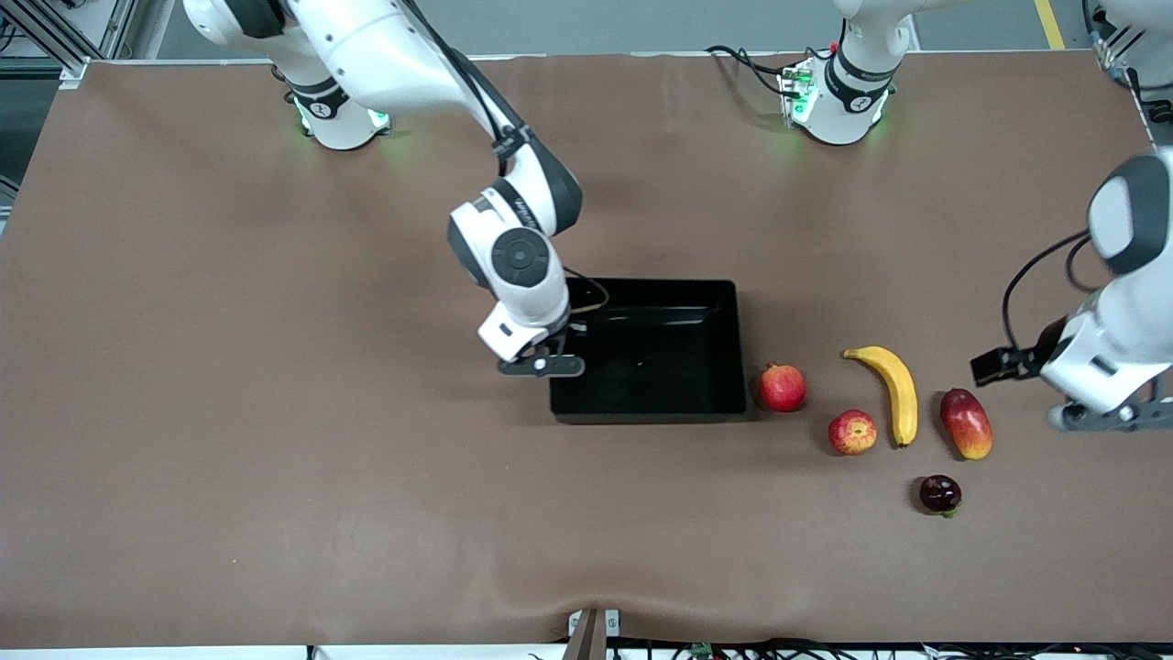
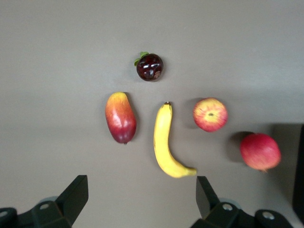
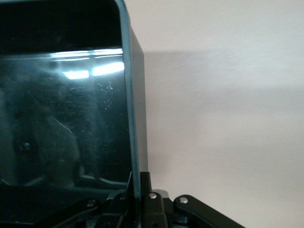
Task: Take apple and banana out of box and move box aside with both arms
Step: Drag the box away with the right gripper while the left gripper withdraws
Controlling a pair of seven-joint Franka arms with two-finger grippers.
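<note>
Fingers of right gripper (image 1: 542,366) pinch box (image 1: 706,403) wall at its right-arm end; left gripper (image 2: 142,199) spread above fruit, well apart from box.

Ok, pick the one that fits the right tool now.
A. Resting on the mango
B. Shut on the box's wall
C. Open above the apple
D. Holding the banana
B: the right tool is shut on the wall of the box, the rim pinched between its fingers in the right wrist view.
</note>
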